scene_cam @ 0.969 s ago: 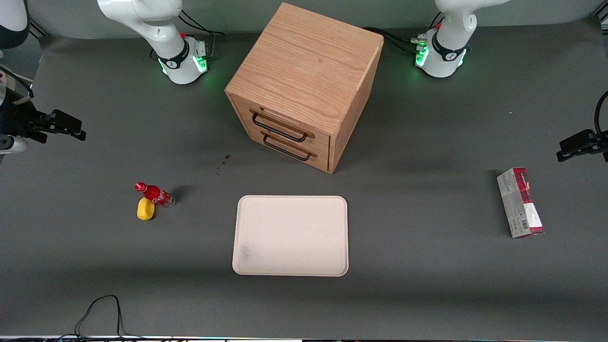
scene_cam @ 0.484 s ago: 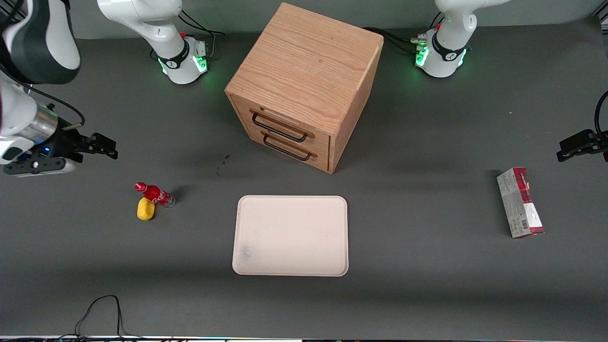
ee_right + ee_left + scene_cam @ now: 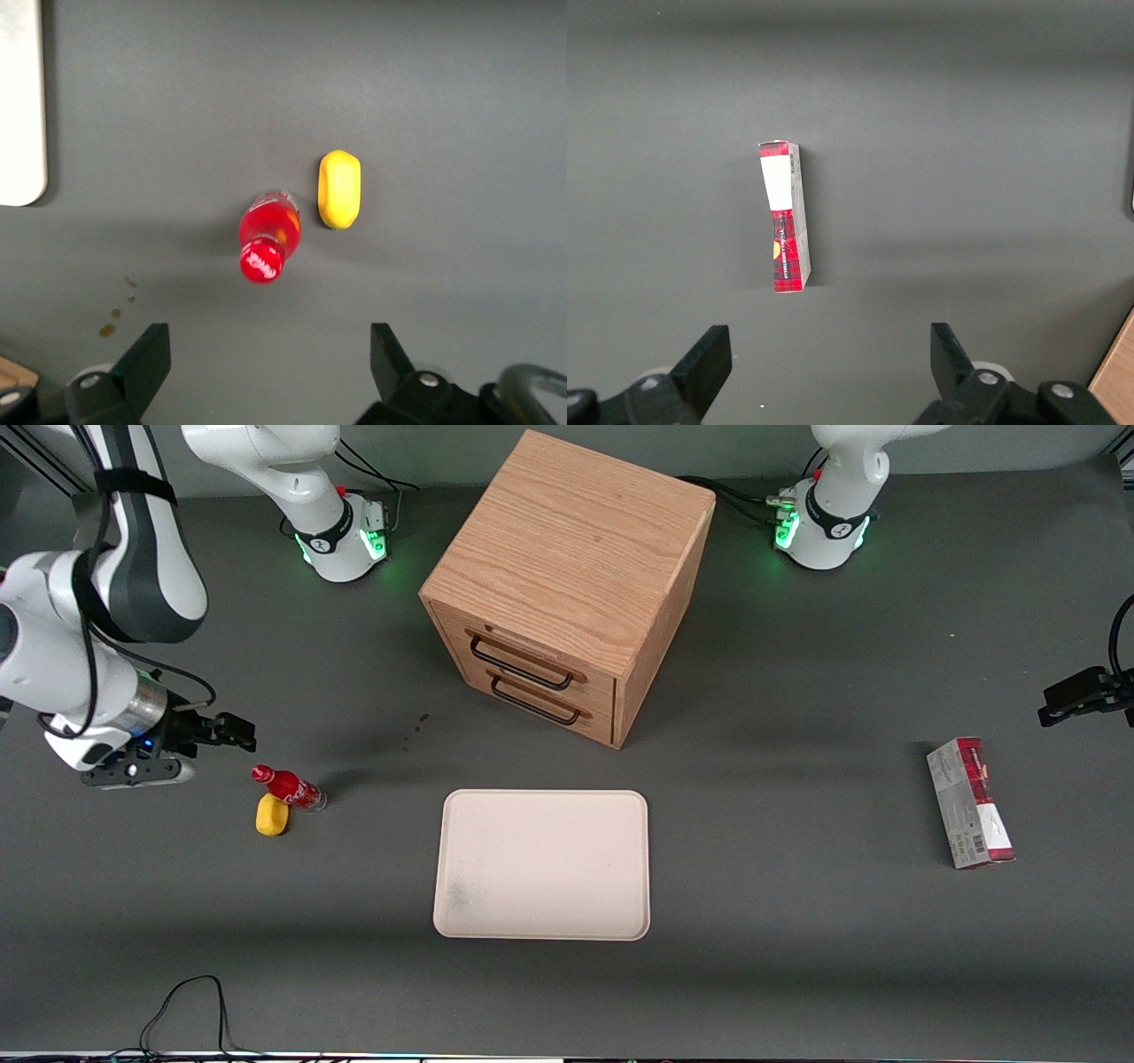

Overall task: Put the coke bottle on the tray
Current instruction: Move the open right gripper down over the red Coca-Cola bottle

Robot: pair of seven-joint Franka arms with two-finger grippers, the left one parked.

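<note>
The right arm's black two-finger gripper (image 3: 232, 731) hangs spread wide and empty above the small red coke bottle (image 3: 290, 786), which stands beside the pale cream rectangular tray (image 3: 542, 864).

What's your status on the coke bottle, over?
Gripper open, above the table, close to the coke bottle, not touching. Bottle upright on the table, off the tray. Yellow lump right beside the bottle, crowding the grasp.

The bottle (image 3: 290, 786) stands on the tabletop (image 3: 797, 957), touching the lemon (image 3: 272, 814) just nearer the camera. The tray (image 3: 542, 864) lies in front of the cabinet (image 3: 567, 584). The gripper (image 3: 232, 731) hovers well above the bottle, jaws apart. The carton (image 3: 969, 802) lies toward the parked arm's end.
</note>
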